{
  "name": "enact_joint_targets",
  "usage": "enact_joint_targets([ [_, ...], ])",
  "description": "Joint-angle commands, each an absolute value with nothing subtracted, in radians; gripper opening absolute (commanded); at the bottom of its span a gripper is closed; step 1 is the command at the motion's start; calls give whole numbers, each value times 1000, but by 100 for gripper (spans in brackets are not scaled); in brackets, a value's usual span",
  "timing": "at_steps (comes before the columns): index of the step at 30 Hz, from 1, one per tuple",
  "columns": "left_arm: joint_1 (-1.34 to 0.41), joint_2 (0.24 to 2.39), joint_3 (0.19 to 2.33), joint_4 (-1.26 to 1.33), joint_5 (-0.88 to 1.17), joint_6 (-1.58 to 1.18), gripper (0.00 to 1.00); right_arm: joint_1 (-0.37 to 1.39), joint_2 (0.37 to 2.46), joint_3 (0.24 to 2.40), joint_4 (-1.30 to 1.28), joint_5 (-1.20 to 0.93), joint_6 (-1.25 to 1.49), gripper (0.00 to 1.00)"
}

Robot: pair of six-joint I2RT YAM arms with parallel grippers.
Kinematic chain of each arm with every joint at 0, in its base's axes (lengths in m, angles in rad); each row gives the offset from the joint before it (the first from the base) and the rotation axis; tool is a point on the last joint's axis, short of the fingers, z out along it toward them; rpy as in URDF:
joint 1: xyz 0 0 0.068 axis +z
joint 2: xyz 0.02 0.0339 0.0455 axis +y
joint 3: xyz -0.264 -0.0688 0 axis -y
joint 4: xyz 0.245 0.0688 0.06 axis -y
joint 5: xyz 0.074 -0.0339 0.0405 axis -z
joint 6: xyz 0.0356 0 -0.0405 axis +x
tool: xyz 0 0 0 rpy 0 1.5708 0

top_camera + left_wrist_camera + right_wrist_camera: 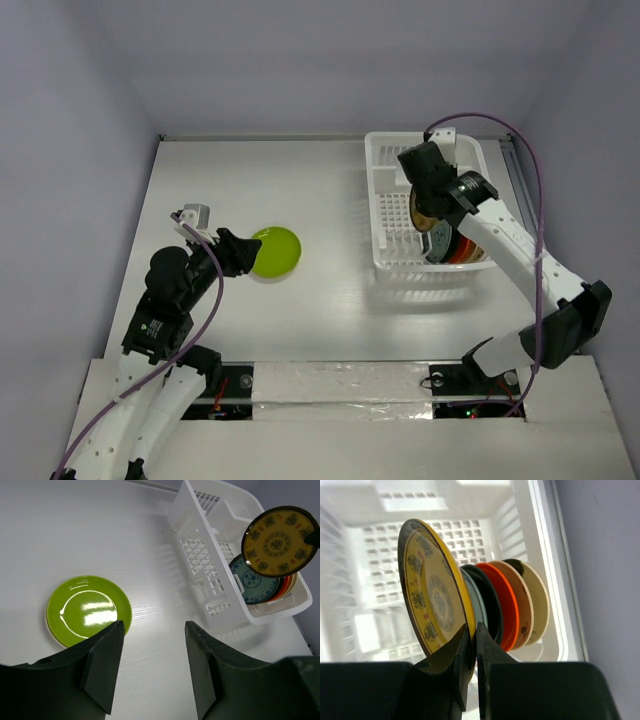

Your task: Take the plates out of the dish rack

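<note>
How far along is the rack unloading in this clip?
Done: one lime green plate lies flat on the table, with the left gripper open near its edge and holding nothing. In hand: the right gripper is shut on the rim of a yellow patterned plate, lifted above the dish rack. Left: several more plates stand on edge in the rack, orange-red and blue-patterned among them.

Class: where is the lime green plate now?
In the top view the lime green plate lies flat on the table, beside the left gripper, well left of the dish rack.
</note>
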State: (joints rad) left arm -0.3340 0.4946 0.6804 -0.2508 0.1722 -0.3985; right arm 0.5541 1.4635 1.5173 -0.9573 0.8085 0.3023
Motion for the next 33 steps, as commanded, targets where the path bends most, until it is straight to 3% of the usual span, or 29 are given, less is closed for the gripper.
enact_joint_targets([
  [1,-337,494,693,-198,176,-393,49,600,1358,1575,-869,778,310,0],
  [6,-337,494,695,-201,175,-394,55,698,1302,1497,-611,531,336,0],
  [11,-328,489,699,-206,172,-393,48,778,1402,1434,-315,239,460,0],
  [19,-328,489,699,-207,164,-393,42,844,1719,1490,-141,105,584,0],
  [27,-319,491,696,-204,172,-393,42,844,1865,1479,-64,29,647,0],
  [33,-319,491,696,-202,175,-391,42,844,1948,1479,-64,20,696,6],
])
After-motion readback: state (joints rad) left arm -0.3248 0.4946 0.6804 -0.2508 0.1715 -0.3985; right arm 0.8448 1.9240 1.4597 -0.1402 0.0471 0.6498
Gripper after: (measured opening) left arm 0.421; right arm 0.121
